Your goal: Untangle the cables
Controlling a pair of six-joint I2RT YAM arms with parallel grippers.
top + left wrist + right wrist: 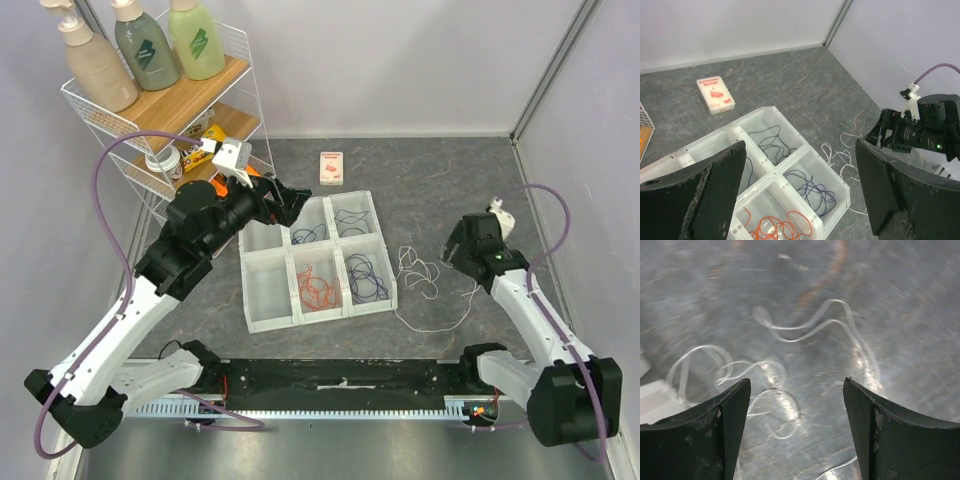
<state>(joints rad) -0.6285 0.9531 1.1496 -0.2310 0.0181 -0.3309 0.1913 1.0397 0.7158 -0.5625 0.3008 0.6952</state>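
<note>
Overhead: white cable (420, 272) lies loose on the bench (450, 180), just beside the tray (266, 292); orange cable (318, 286), blue cable (365, 278) and black cable (350, 220) sit in separate compartments. Left wrist: left tool (800, 145) released, empty, above tray. Right wrist: right tool (796, 381) released, above white cable.

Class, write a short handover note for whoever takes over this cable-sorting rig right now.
Left pincer: open, empty, above the tray.
Right pincer: open, empty, over the white cable, which lies loose on the table right of the tray.
Done: orange-red cable, blue-purple cable, black cable and dark blue cable lie in separate compartments.
To do: white cable, looped, not yet in a compartment.
</note>
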